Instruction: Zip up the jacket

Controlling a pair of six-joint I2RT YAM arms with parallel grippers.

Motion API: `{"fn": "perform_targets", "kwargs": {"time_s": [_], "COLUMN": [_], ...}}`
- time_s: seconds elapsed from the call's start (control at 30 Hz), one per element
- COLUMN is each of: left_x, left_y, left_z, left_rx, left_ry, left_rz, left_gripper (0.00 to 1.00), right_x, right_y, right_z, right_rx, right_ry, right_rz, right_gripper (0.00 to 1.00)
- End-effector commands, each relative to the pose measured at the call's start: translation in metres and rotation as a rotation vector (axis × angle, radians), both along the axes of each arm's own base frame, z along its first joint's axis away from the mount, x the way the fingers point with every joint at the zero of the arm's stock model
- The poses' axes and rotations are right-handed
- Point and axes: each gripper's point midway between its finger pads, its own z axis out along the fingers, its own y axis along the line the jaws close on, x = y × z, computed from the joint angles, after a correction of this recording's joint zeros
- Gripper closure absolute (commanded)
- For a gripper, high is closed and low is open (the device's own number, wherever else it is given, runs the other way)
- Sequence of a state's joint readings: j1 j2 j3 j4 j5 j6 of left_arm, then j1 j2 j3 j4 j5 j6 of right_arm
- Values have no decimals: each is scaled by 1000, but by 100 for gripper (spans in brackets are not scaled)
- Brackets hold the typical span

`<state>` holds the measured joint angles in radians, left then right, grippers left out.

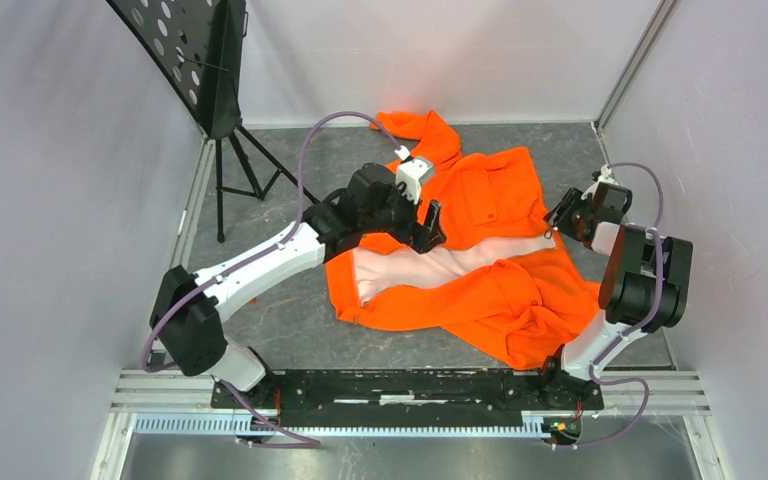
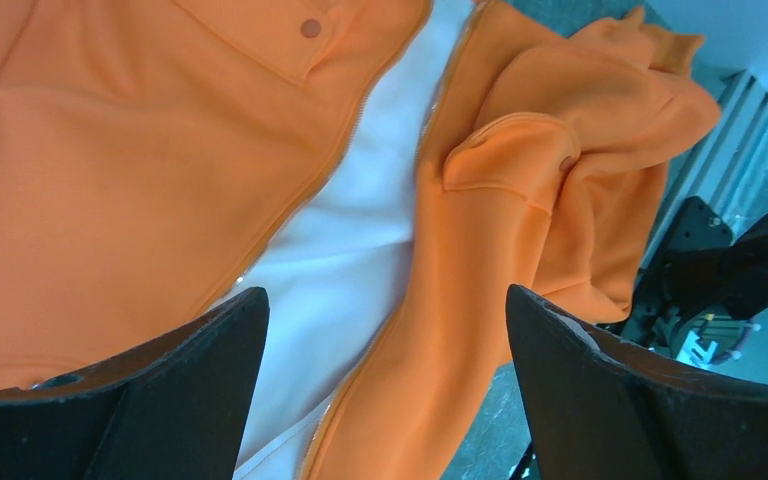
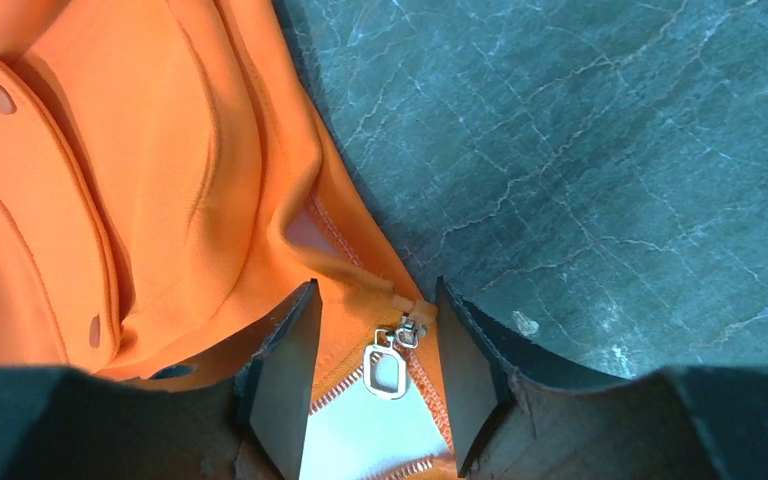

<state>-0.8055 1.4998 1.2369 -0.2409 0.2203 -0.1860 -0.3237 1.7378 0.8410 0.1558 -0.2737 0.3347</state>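
Observation:
The orange jacket [image 1: 480, 200] lies spread on the dark table, its front open in a long wedge that shows the pale lining [image 1: 430, 268]. My left gripper [image 1: 430, 228] hovers open over the wide end of the opening. In the left wrist view it [image 2: 385, 310] has lining [image 2: 360, 230] and orange fabric [image 2: 110, 150] below it and holds nothing. My right gripper [image 1: 560, 225] is at the jacket's right edge. In the right wrist view it [image 3: 375, 300] is open, its fingers on either side of the silver zipper pull [image 3: 388, 370], at the end of one zipper row, without touching it.
A black perforated panel on a tripod [image 1: 210, 60] stands at the back left. Grey walls close in both sides and the back. The black base rail [image 1: 410, 385] runs along the near edge. Bare dark table [image 1: 290, 320] lies left of the jacket.

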Motion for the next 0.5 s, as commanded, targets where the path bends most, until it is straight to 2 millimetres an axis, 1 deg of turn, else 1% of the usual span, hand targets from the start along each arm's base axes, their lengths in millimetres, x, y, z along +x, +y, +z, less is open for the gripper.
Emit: {"fn": "perform_targets", "kwargs": {"time_s": [0.0,0.1,0.17,0.27,0.33,0.4,0.43,0.47], "left_x": [-4,-5,-6,-6,-3,1,4,7], "left_y": [-24,-30,-33,-38,-45,-55,-61,-66], "left_z": [21,24,27,30,33,37,37,40], "left_rx": [-95,-120,-144,-169,-192,-220,-231,-250], "left_ry": [70,98,111,118,115,110,111,106], "left_rz": [-39,-41,-46,-54,-68,-85,-95,-103], "left_gripper": [7,9,9,9,9,8,8,8], "right_x": [14,14,14,11,10,10,8,7], "right_y": [-2,1,4,13,23,37,47,57], "right_z": [20,22,27,34,42,56,59,66], "right_rx": [-16,-9,3,16,35,43,30,5], "right_ry": [-77,-87,-102,-99,-107,-120,-106,-104], "right_rz": [18,25,29,41,59,95,115,146], "right_gripper": [53,65,69,79,84,93,96,97]}}
